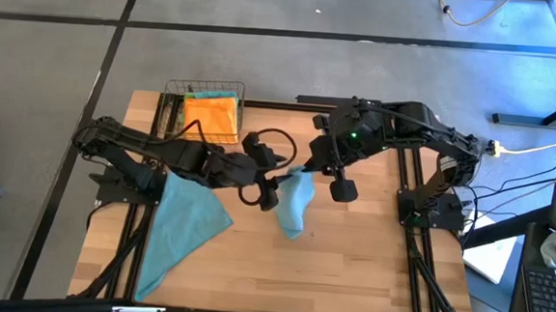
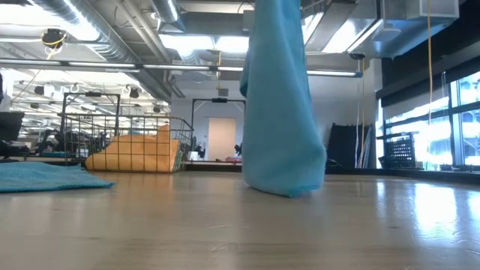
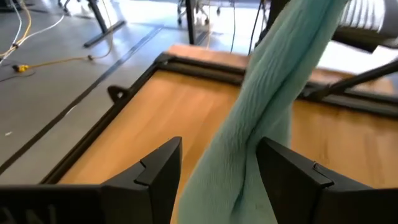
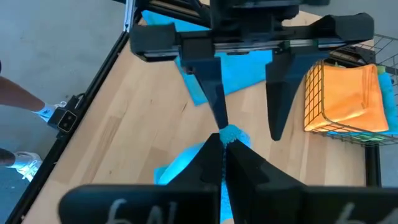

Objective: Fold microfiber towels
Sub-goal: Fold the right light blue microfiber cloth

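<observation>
Your right gripper (image 4: 222,144) is pinched fully closed on the top corner of a teal towel (image 1: 295,202), which hangs straight down from it in a long drape; the low view shows the bottom end of that towel (image 2: 283,112) hanging just over the wooden worktop (image 1: 349,267). Your left gripper (image 3: 217,168) is half open, just beside the right gripper, with its two dark fingers (image 3: 152,174) standing on either side of the hanging cloth a little below the pinched corner. You cannot tell from the views whether those fingers touch the fabric. From above, the left gripper (image 1: 268,189) and the right gripper (image 1: 304,167) meet near the middle of the worktop, with the towel trailing away below them. A second teal towel (image 1: 179,223) lies spread flat on the worktop beneath your left arm, well behind its gripper. Beyond both grippers, at the far edge of the worktop, a wire basket (image 1: 203,113) holds an orange towel (image 1: 211,115), folded.
</observation>
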Robot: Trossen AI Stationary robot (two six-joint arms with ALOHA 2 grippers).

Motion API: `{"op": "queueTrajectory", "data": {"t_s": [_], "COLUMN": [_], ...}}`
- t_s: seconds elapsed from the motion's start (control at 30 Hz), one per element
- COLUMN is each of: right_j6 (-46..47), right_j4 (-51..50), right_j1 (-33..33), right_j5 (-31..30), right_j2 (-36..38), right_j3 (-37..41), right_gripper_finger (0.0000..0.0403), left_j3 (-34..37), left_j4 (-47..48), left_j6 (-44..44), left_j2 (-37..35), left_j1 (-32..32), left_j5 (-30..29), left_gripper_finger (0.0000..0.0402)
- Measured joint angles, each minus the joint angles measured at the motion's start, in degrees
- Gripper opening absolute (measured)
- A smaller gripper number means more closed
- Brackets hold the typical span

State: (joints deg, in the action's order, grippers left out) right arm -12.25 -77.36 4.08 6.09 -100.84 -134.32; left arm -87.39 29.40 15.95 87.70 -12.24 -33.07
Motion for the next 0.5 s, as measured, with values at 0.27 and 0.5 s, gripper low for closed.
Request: {"op": "queueTrajectory", "data": {"t_s": [0.27,0.5], "right_j6": [0.0,0.0], "right_j4": [0.0,0.9], "right_j1": [0.0,0.0], "right_j5": [2.6,2.6], "right_j2": [0.0,0.0], "right_j3": [0.0,0.0], "right_gripper_finger": [0.0012,0.0012], "left_j3": [0.0,-0.1], "left_j4": [6.8,0.7], "left_j6": [0.0,0.0], "left_j2": [0.0,0.6], "left_j1": [0.0,0.0], "left_j5": [0.3,6.5], "left_gripper_finger": [0.0199,0.0199]}}
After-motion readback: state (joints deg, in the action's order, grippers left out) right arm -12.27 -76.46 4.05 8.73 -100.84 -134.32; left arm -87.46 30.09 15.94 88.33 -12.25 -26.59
